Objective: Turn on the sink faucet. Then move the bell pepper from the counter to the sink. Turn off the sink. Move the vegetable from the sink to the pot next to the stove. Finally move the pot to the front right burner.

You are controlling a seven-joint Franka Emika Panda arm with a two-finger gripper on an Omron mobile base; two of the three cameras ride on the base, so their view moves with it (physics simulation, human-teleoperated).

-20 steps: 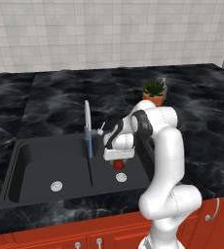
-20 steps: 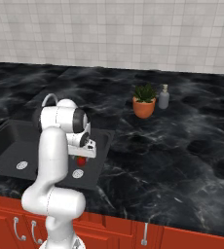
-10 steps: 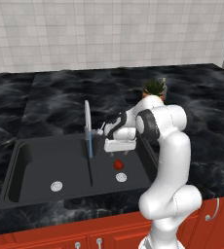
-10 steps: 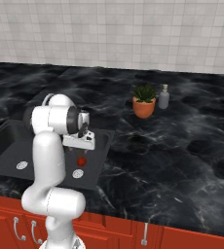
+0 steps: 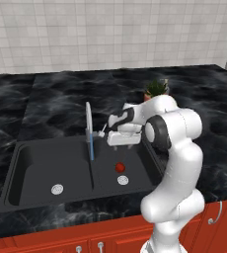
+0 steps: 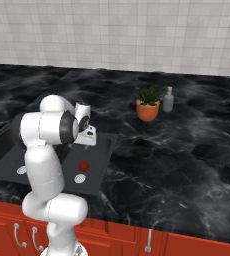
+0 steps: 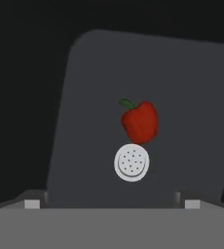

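I'm seeing a glossy red bell pepper [image 7: 140, 121] with a green stem, lying on the matte black sink [image 5: 41, 163] by a silver, dotted drain [image 7: 132, 162]. The counter [image 6: 187, 150] is showing black with grey-white veining, the cabinet fronts [image 6: 187, 245] red, the plant pot [image 6: 147, 111] orange.

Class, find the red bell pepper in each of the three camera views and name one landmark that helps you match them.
Left base view: bell pepper in the right basin, just beyond the drain.
Right base view: bell pepper on the sink floor, right of the arm.
Hand view: bell pepper near centre, directly above the drain.
Shared landmark: that round silver drain beside it.
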